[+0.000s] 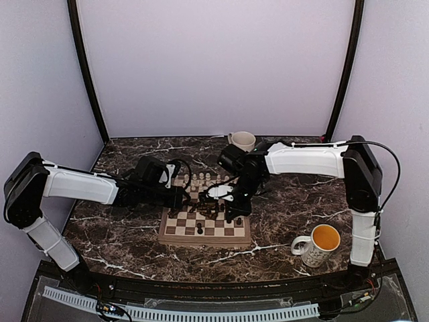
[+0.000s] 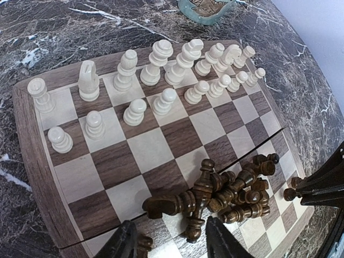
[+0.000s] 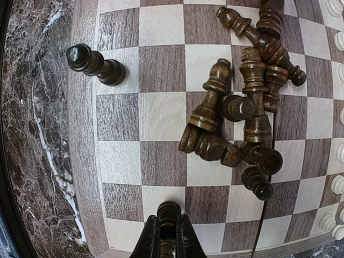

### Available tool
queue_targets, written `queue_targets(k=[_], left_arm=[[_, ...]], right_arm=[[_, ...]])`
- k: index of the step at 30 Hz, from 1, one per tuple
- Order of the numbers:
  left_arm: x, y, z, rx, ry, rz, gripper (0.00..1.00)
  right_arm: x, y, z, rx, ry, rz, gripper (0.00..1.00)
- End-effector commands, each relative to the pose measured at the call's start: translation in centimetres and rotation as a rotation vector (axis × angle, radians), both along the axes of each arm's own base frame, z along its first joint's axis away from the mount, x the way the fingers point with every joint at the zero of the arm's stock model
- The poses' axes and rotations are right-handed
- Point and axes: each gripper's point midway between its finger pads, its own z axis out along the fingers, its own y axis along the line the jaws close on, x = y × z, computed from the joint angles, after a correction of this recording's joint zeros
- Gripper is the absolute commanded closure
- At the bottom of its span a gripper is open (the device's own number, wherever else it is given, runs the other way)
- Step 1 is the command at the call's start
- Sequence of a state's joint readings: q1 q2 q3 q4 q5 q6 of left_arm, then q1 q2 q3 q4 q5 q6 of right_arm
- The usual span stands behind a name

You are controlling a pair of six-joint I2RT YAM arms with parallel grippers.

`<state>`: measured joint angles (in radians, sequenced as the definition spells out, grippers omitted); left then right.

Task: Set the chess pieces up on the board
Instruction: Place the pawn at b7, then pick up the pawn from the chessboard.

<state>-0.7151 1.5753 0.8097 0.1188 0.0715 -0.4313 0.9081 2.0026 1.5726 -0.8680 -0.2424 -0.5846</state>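
Top external view: the board (image 1: 175, 231) lies at the centre of the tabletop (image 1: 120, 235). The left hand (image 1: 182, 196) is over the board's left half and the right hand (image 1: 236, 213) over its right half. One mug (image 1: 242, 141) stands beyond the board's far edge. A second mug (image 1: 316, 245), holding orange liquid, stands to the right of the board.

Left wrist view: the white pieces (image 2: 157, 63) stand upright in two rows along one edge of the board. The dark heap (image 2: 236, 193) lies toppled on the squares well apart from those rows. The left hand is released: its fingers (image 2: 122, 244) are partly open at the near side of the heap and grasp nothing.

Right wrist view: the right hand (image 3: 167, 236) is clenched on a single dark piece (image 3: 168, 212), held upright above a square near the board's border. Whether that piece touches the board cannot be told. A lone pawn (image 3: 99, 65) stands upright on a light square in the row just beside the border, on the side of the board opposite the white rows. The dark heap occupies the board's middle squares.
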Motion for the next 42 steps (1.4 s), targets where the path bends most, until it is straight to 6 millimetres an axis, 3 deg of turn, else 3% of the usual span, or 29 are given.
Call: queue_targets(k=[1, 17, 24, 28, 31, 36, 42], left_arm=[[0.0, 0.2, 1.0, -0.033, -0.016, 0.005, 0.54], [-0.1, 0.1, 0.6, -0.031, -0.006, 0.003, 0.54], [-0.1, 0.2, 0.6, -0.031, -0.005, 0.002, 0.54], [-0.1, 0.2, 0.9, -0.029, -0.014, -0.001, 0.54], [-0.1, 0.1, 0.9, -0.028, -0.016, -0.007, 0.54], [0.1, -0.2, 1.3, -0.032, -0.02, -0.014, 0.54], [0.2, -0.1, 1.6, -0.023, -0.027, -0.017, 0.54]], right_arm=[[-0.8, -0.1, -1.3, -0.03, 0.03, 0.003, 0.93], [-1.2, -0.2, -1.6, -0.036, 0.037, 0.007, 0.84], [-1.0, 1.2, 2.0, 0.064, 0.09, -0.019, 0.73], [0.7, 1.3, 3.5, 0.106, 0.093, -0.064, 0.71], [3.2, 1.4, 3.6, 0.117, 0.05, -0.127, 0.71], [5.9, 1.2, 2.0, 0.069, -0.042, -0.176, 0.7], [7.0, 1.2, 0.5, 0.031, -0.071, -0.187, 0.65]])
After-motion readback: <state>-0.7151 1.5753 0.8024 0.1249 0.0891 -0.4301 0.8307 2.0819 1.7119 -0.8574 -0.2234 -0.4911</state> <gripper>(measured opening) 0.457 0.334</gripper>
